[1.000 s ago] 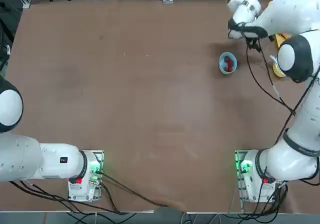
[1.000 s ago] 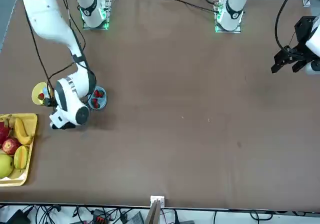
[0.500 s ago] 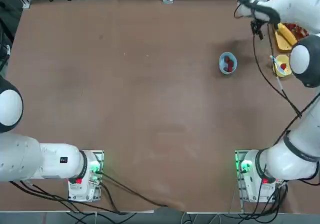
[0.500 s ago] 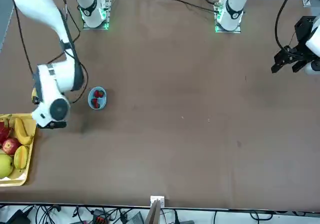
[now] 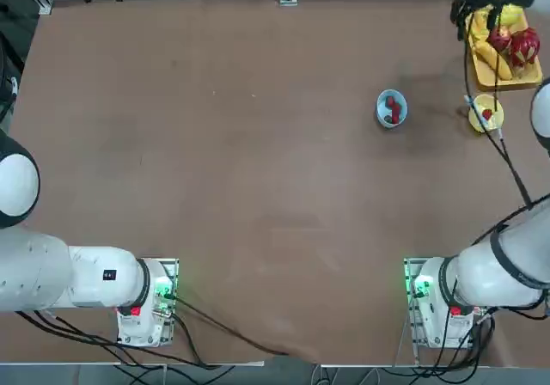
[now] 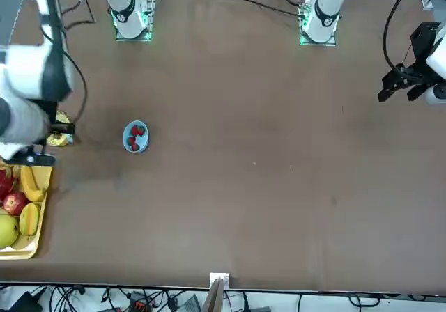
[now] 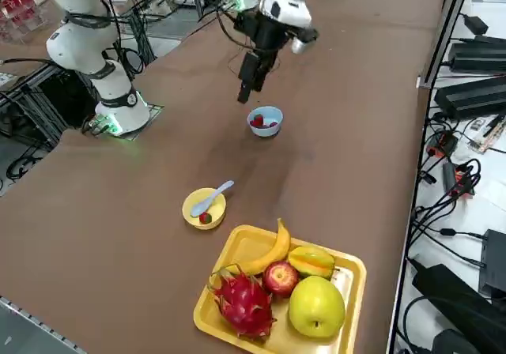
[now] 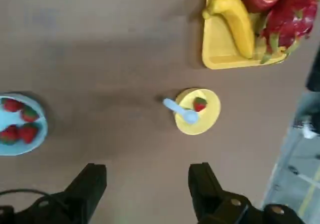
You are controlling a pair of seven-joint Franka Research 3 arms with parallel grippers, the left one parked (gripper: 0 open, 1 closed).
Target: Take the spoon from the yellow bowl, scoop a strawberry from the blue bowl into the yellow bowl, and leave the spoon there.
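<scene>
The brown surface (image 5: 241,144) spreads wide beneath me, bare over most of its width, with everything I care about gathered toward my right, far corner. Largest there is the rectangular yellow fruit tray (image 7: 237,247), carrying a dragon fruit (image 7: 241,303), a green apple (image 7: 316,306), a red apple (image 7: 279,277), a banana (image 7: 269,253) and a star fruit (image 7: 311,259). Just beside the tray, apart from it, sits the yellow bowl (image 8: 200,119), and well apart from that, toward the middle of the surface, sits the blue bowl (image 7: 265,122). My gripper (image 8: 147,176) hangs raised in the air above the surface, with its two fingers (image 8: 90,184) spread apart and nothing between them; from my wrist I look down past them at both bowls and the tray, the yellow bowl lying beyond the tip of the right-hand finger, far below. The spoon (image 8: 181,112) rests in the yellow bowl, its scoop inside and its short handle poking out over the rim on the side toward the blue bowl. One strawberry (image 8: 200,104) lies in the yellow bowl next to the spoon's scoop. Four more strawberries (image 8: 20,121) lie together in the blue bowl.
</scene>
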